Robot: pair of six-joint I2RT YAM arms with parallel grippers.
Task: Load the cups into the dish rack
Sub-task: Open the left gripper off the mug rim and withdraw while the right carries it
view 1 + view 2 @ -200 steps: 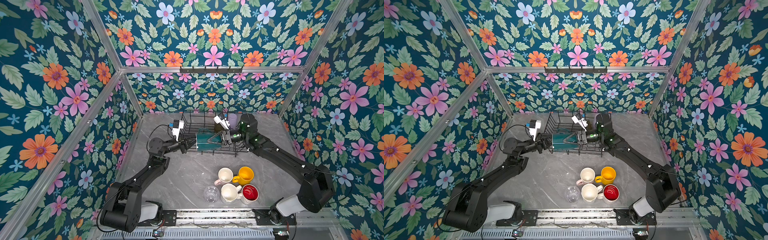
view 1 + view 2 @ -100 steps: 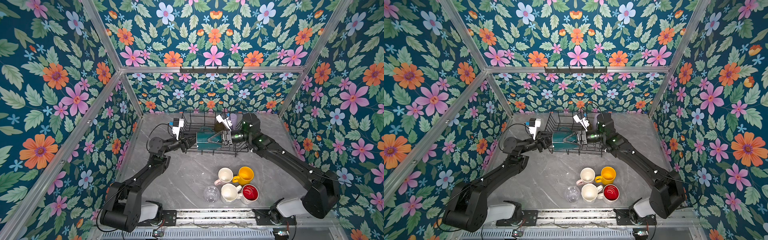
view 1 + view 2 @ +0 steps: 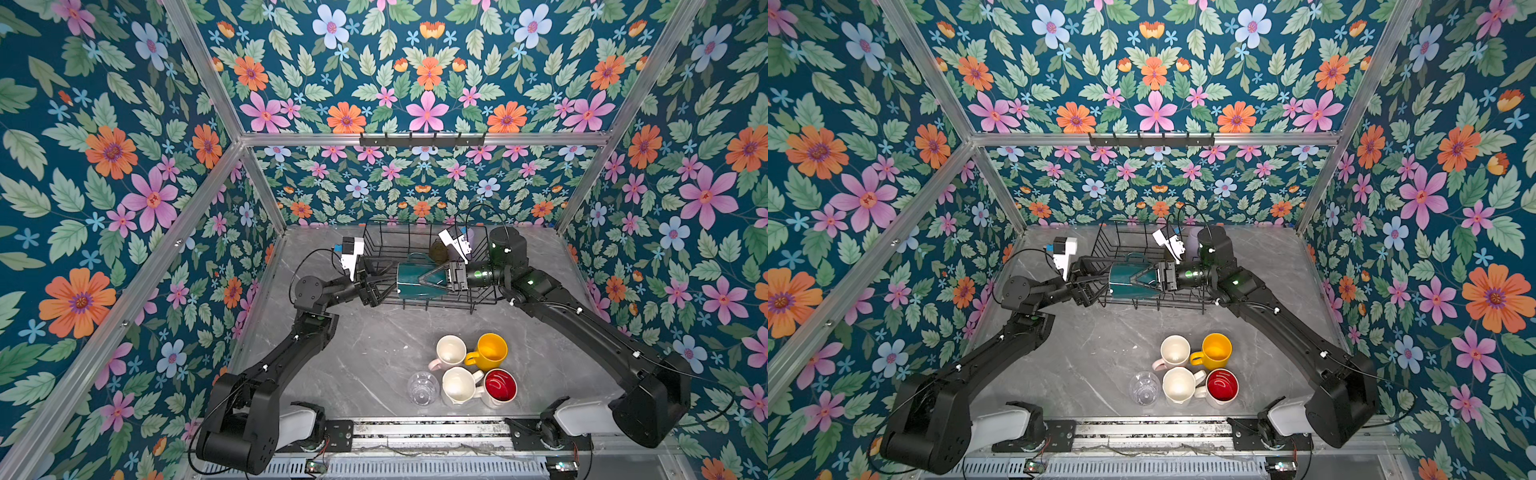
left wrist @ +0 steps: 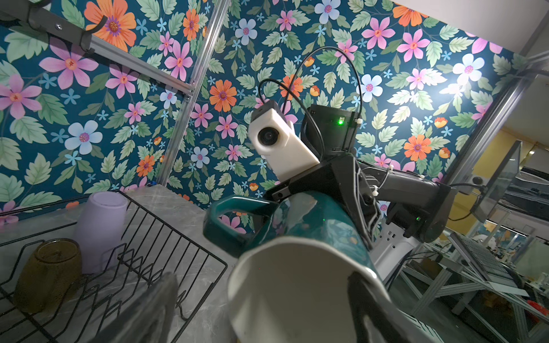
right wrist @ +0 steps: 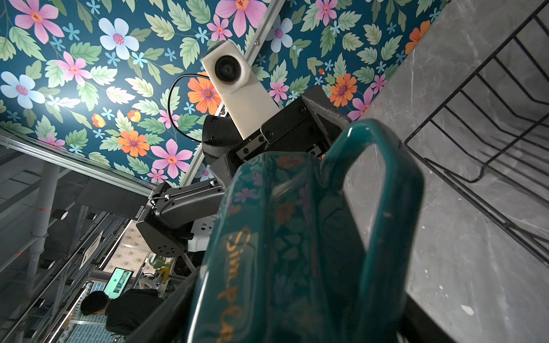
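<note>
the dark teal mug (image 5: 267, 237) bears gold lettering starting "simp".

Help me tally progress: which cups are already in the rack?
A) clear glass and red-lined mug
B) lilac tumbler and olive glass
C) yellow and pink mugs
B: the lilac tumbler and olive glass stand inside the rack, seen in the left wrist view.

Inside the dish rack (image 4: 178, 230), olive glass (image 4: 49, 276) and lilac tumbler (image 4: 99, 225) block the far corner.
</note>
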